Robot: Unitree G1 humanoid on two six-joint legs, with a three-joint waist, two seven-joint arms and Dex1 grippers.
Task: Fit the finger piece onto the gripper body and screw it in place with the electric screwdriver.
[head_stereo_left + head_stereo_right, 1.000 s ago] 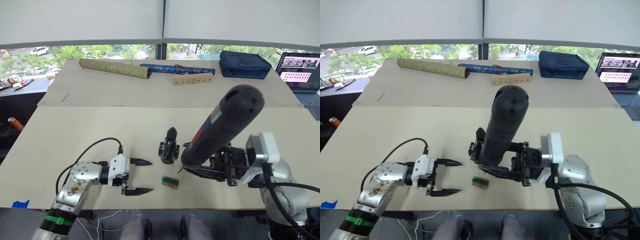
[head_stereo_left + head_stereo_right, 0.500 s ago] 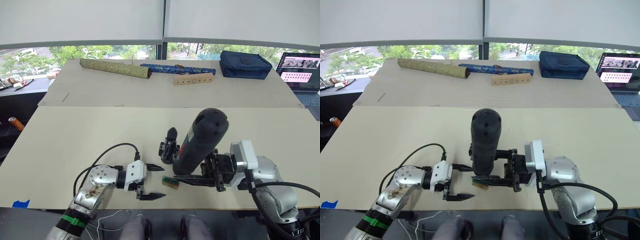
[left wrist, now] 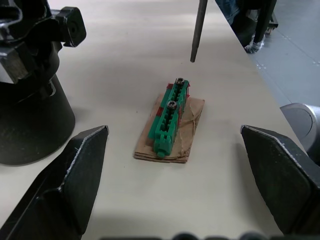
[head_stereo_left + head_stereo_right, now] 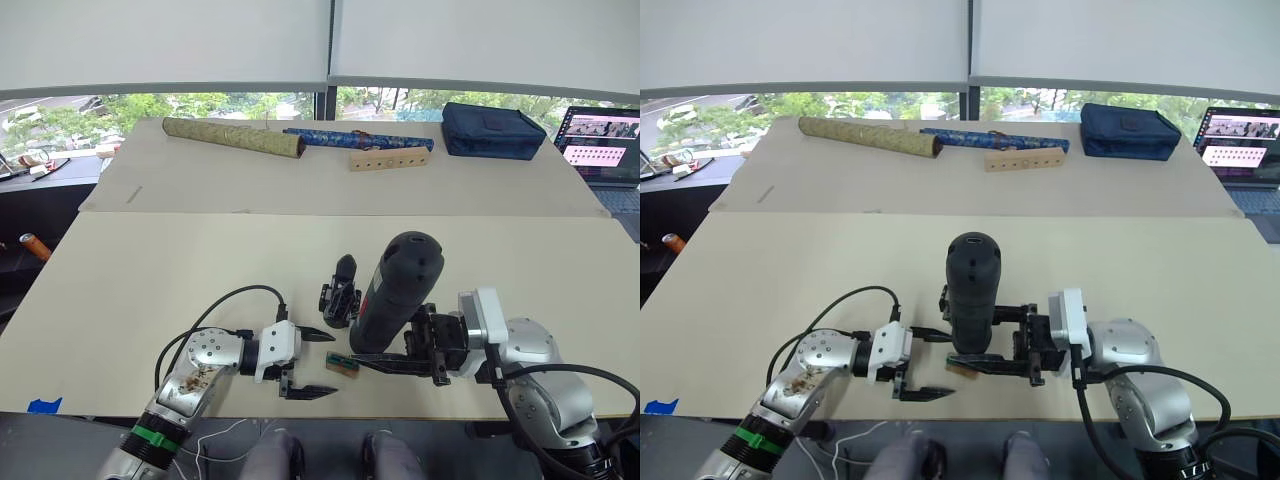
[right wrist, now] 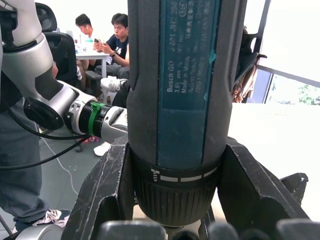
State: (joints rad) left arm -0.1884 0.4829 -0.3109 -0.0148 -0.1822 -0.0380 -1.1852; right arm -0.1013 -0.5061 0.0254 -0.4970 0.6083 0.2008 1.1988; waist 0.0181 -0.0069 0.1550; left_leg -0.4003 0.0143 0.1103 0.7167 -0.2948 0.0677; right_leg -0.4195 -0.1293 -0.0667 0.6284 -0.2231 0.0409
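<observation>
1. My right hand (image 4: pixel 400 362) is clamped on the electric screwdriver (image 4: pixel 396 292), upright beside the gripper body (image 4: pixel 339 295) on the tabletop (image 4: pixel 150 270).
2. My left hand (image 4: pixel 318 363) is spread apart around the small green-topped block (image 3: pixel 171 121).

Silver, rounded arm shells on both sides, each ending in a white wrist block. Left hand (image 4: pixel 310 362): two long black pointed fingers; black cable looping over the forearm, green band near the elbow, brownish scuffs. Right hand (image 4: pixel 395 362): black fingers, black cable behind.
</observation>
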